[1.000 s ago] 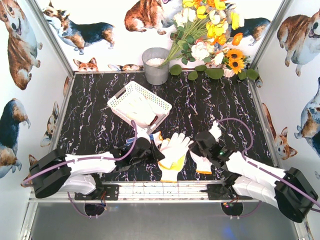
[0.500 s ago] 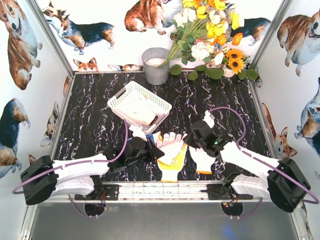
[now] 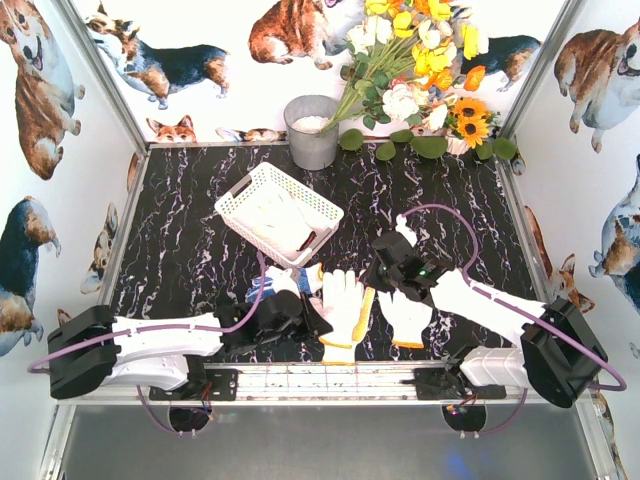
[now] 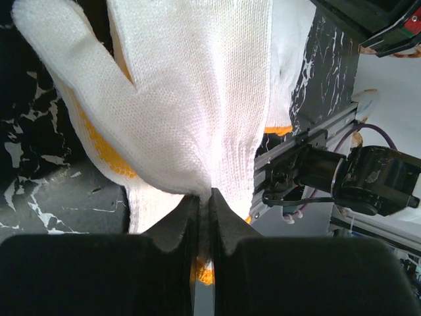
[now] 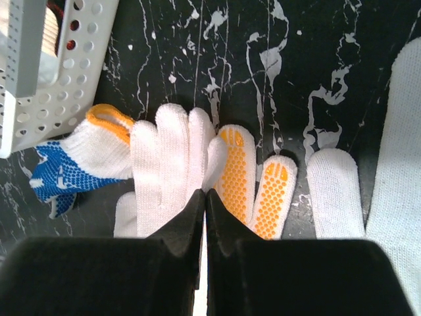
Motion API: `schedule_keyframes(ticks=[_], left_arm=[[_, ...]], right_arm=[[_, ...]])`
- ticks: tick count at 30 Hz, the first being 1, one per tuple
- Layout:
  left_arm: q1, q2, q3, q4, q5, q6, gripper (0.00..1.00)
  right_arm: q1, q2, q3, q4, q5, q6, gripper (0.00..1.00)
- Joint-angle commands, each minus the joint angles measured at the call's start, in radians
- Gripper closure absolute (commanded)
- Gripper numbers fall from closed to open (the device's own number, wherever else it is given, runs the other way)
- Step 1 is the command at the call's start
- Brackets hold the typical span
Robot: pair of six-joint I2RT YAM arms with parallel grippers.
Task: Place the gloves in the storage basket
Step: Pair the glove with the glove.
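- Top external view: the left end effector [image 3: 305,315] sits at the near edge of the bench [image 3: 180,250], touching the left side of a white knit glove [image 3: 342,300]. The glove's long axis runs near to far, cuff toward the arm bases and fingers pointing away.
- Left wrist view: the left end effector [image 4: 204,204] is clamped on a fold of the white knit glove [image 4: 197,85] near its cuff, with yellow showing underneath.
- The storage basket [image 3: 303,188] lies up and to the left of that grip, set diagonally, with something white already inside. The left arm is the nearer one, so the carry should be a lift followed by a short swing far-left.
- A blue-dotted glove [image 3: 268,287] lies between the grip and the basket, just beside the basket's near corner.
- The left arm is stretched low along the bench edge.
- Right wrist view: the right end effector [image 5: 204,201] has its jaws closed on a fingertip of the white knit glove, over the fingers of a yellow-dotted glove [image 5: 237,171].
- A plain white glove [image 3: 407,318] lies below the right arm.
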Motion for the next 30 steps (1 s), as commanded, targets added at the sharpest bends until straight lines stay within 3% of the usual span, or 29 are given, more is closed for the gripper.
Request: schedule_keyframes(ticks=[1, 18, 30], left_arm=[[-0.044, 0.011, -0.014, 0.000, -0.040, -0.063, 1.00], [-0.094, 0.116, -0.050, 0.080, -0.035, -0.080, 1.00], [-0.096, 0.142, -0.058, 0.132, -0.049, -0.100, 1.00]], right_arm=[[-0.005, -0.001, 0.042, -0.012, -0.009, -0.022, 1.00], [-0.005, -0.072, -0.082, 0.008, -0.068, 0.039, 1.00], [-0.005, -0.069, -0.048, -0.009, -0.054, 0.020, 1.00]])
